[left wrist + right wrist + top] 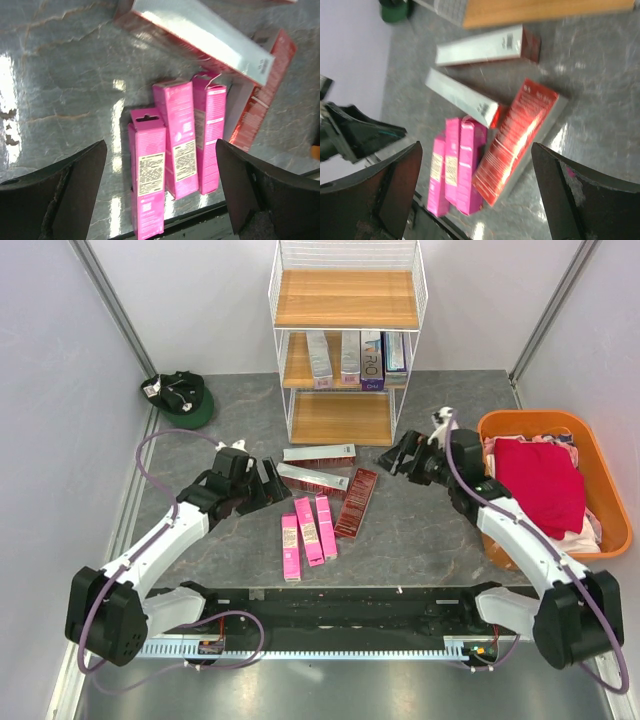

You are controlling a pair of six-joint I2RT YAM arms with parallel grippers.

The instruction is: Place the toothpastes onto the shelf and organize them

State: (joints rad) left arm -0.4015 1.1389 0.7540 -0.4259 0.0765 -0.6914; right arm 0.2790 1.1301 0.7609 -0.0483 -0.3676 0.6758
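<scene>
Several silver, blue and purple toothpastes [350,358] stand on the middle board of the white wire shelf [345,298]. Three dark red boxes [319,454] [312,478] [356,502] lie on the table in front of it. Three pink boxes [308,530] lie side by side nearer the arms. My left gripper [272,480] is open, left of the red boxes, and looks down on the pink boxes [178,137]. My right gripper [398,455] is open, right of the pile, with bare table below it. Neither holds anything.
An orange tub [600,490] full of clothes stands at the right edge of the table, beside the right arm. A dark green cap [180,398] lies at the back left. The shelf's bottom board [340,418] is bare.
</scene>
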